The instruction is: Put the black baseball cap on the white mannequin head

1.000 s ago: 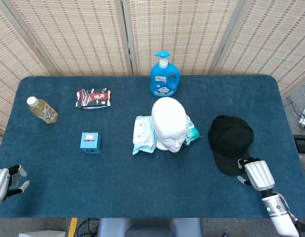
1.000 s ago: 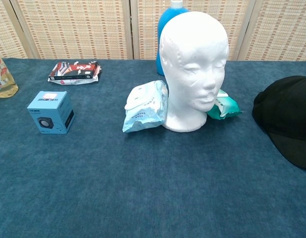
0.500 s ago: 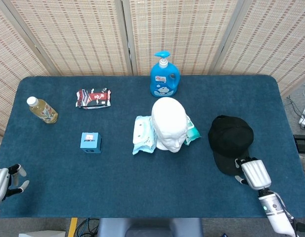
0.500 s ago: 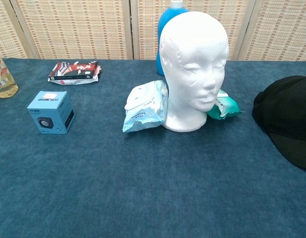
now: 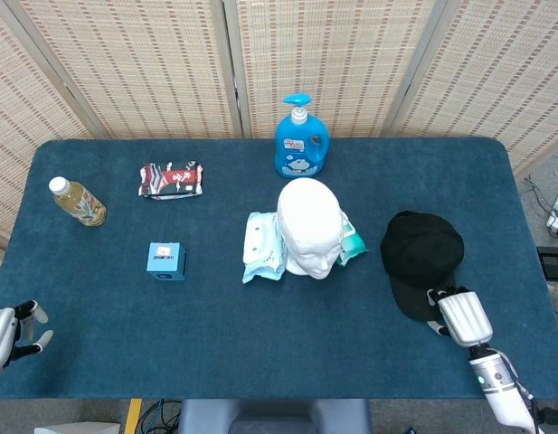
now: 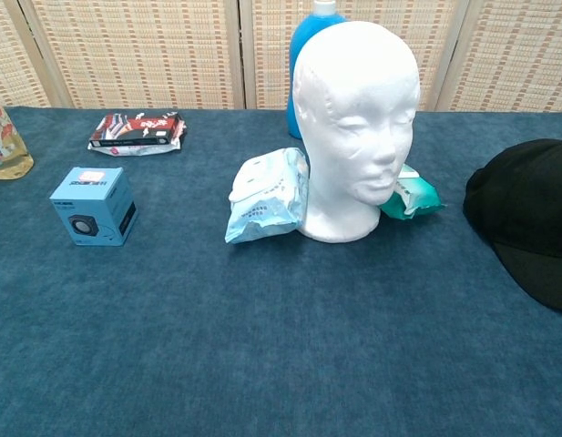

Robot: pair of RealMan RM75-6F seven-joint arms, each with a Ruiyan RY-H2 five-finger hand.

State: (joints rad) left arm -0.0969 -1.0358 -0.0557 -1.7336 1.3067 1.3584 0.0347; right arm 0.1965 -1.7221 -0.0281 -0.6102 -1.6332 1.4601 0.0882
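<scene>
Two hands low in head view: right hand (image 5: 463,317) at near brim of black baseball cap (image 5: 421,260), flat on bench (image 5: 260,344), right of white mannequin head (image 5: 310,226); finger state unclear. Left hand (image 5: 7,331) idle, fingers apart. Chest view: no hands. Risk: shallow brim grip slipping, or cap knocking the head over.

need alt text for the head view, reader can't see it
A white mannequin head stands mid-table, with a black baseball cap lying flat beside it. The right hand sits at the cap's brim; the left hand waits at the far near corner.
</scene>
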